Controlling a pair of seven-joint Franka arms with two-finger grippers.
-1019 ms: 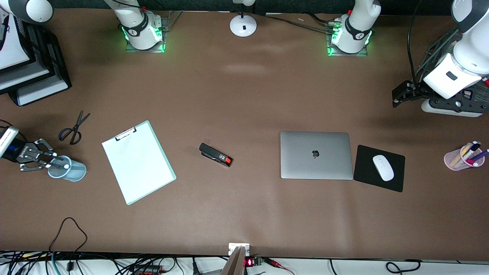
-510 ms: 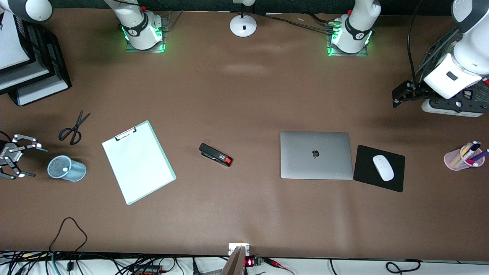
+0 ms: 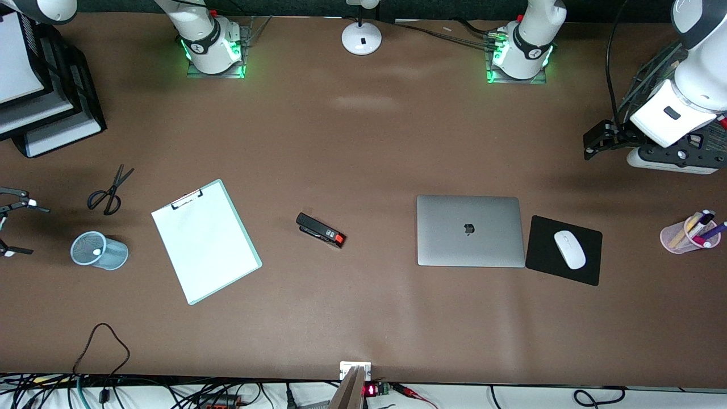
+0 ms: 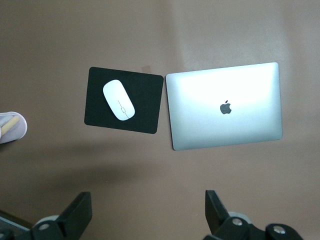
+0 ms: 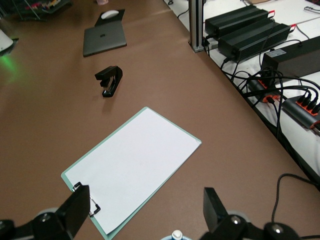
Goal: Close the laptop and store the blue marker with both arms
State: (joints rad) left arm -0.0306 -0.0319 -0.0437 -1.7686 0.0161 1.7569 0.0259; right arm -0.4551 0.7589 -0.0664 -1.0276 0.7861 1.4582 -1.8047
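The laptop (image 3: 469, 230) lies closed and flat on the table, apple logo up; it also shows in the left wrist view (image 4: 225, 106). The blue marker (image 3: 96, 250) stands in a blue mesh cup (image 3: 101, 251), with only its pale end showing (image 5: 177, 234). My right gripper (image 3: 34, 230) is open and empty beside that cup, toward the right arm's end of the table. My left gripper (image 3: 590, 146) waits open and empty, high over the table at the left arm's end, with nothing between its fingers (image 4: 215, 205).
A black mouse pad (image 3: 585, 272) with a white mouse (image 3: 569, 249) lies beside the laptop. A pink cup of pens (image 3: 688, 234) stands at the left arm's end. A stapler (image 3: 321, 230), a clipboard (image 3: 205, 241) and scissors (image 3: 109, 191) lie toward the right arm's end.
The right gripper opened, let go of the marker in the blue mesh cup and drew back toward the right arm's end of the table. The left arm has not moved.
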